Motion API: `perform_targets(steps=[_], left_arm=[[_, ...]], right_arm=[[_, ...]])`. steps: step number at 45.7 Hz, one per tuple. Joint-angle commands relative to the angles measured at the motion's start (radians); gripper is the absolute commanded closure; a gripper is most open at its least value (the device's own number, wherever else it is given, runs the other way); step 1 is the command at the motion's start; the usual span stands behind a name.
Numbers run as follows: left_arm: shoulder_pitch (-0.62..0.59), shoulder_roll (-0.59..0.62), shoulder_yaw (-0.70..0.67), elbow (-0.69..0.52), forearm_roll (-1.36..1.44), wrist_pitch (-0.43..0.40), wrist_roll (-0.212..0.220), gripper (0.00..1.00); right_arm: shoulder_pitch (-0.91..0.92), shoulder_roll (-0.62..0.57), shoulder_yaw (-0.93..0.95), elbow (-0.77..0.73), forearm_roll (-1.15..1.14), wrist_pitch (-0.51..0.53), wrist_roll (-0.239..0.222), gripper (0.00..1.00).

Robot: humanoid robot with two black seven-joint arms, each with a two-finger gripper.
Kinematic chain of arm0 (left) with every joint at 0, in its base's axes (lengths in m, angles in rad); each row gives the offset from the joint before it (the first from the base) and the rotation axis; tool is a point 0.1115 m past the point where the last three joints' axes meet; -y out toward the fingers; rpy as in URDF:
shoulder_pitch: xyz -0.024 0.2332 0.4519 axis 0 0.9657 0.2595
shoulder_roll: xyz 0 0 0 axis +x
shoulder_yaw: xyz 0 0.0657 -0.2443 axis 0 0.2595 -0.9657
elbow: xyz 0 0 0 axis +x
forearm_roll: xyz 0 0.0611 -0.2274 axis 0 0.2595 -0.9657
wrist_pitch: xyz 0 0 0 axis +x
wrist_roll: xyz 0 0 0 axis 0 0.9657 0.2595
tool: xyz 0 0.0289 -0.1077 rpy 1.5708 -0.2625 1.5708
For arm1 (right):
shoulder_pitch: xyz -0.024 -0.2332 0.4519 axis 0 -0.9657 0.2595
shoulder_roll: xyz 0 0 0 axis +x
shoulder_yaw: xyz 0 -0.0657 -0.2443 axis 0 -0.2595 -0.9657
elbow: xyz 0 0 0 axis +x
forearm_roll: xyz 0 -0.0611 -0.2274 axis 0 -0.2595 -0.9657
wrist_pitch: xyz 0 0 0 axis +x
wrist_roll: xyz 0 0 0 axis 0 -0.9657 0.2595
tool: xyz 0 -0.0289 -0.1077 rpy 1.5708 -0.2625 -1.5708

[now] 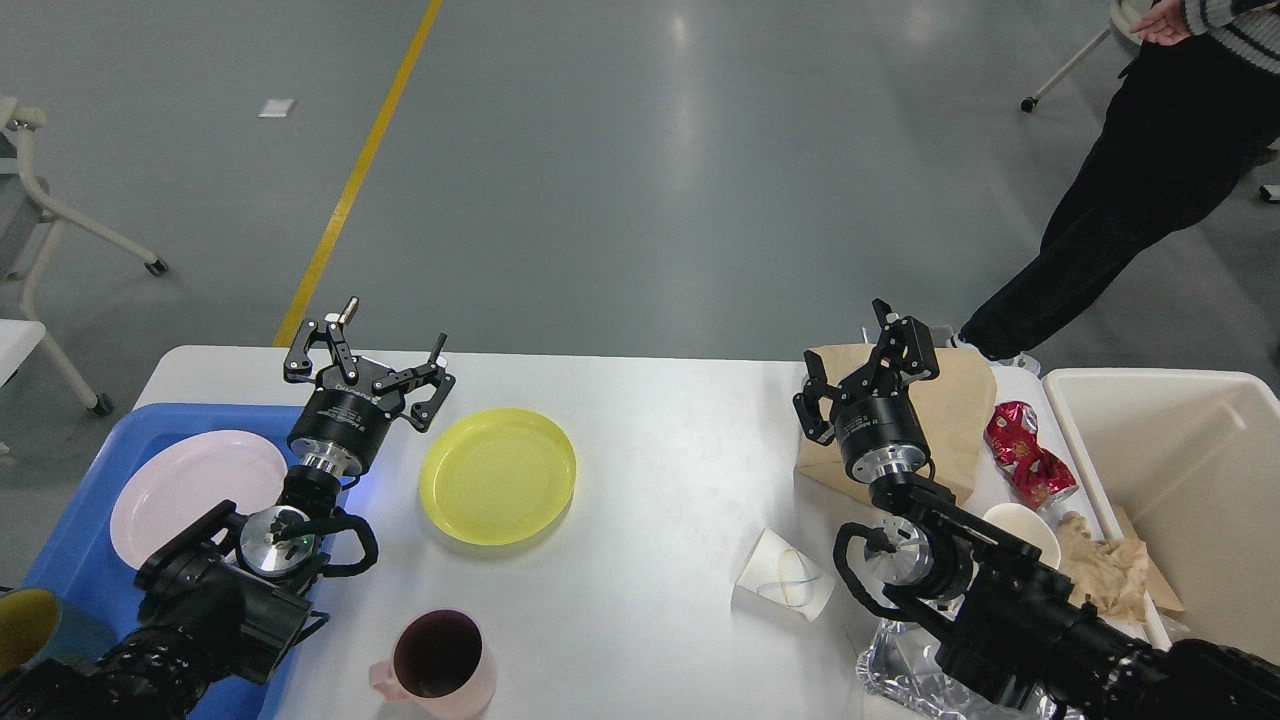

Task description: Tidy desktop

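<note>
The white desktop [660, 450] holds a yellow plate [498, 475], a pink mug [437, 660], a flattened paper cup [785, 578], a brown paper bag [950, 410], a crushed red can [1028, 455], a white bowl [1025, 528], crumpled brown paper [1105, 575] and foil [895, 670]. My left gripper [392, 338] is open and empty, held above the table's back left, between the blue tray and the yellow plate. My right gripper [850, 345] is open and empty over the paper bag.
A blue tray [90, 530] at the left holds a pink plate [190, 490] and a yellow-lined cup [25, 625]. A cream bin [1180, 480] stands at the right edge. A person [1130, 170] stands beyond the far right corner.
</note>
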Motion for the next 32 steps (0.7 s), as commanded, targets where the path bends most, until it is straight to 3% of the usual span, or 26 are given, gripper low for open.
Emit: perform_targets(steps=[1, 9, 20, 32], left_arm=[[-0.083, 0.122, 0.103, 0.000, 0.042, 0.070, 0.000, 0.00], [-0.271, 0.275, 0.445, 0.002, 0.097, 0.166, 0.002, 0.00], [-0.556, 0.340, 0.919, 0.009, 0.136, 0.169, 0.002, 0.00], [-0.888, 0.327, 1.472, 0.006, 0.234, 0.149, 0.002, 0.00]], right_arm=[[0.000, 0.000, 0.000, 0.000, 0.000, 0.000, 0.000, 0.00], [0.000, 0.000, 0.000, 0.000, 0.000, 0.000, 0.000, 0.00], [0.000, 0.000, 0.000, 0.000, 0.000, -0.002, 0.000, 0.00], [0.000, 0.000, 0.000, 0.000, 0.000, -0.002, 0.000, 0.00]])
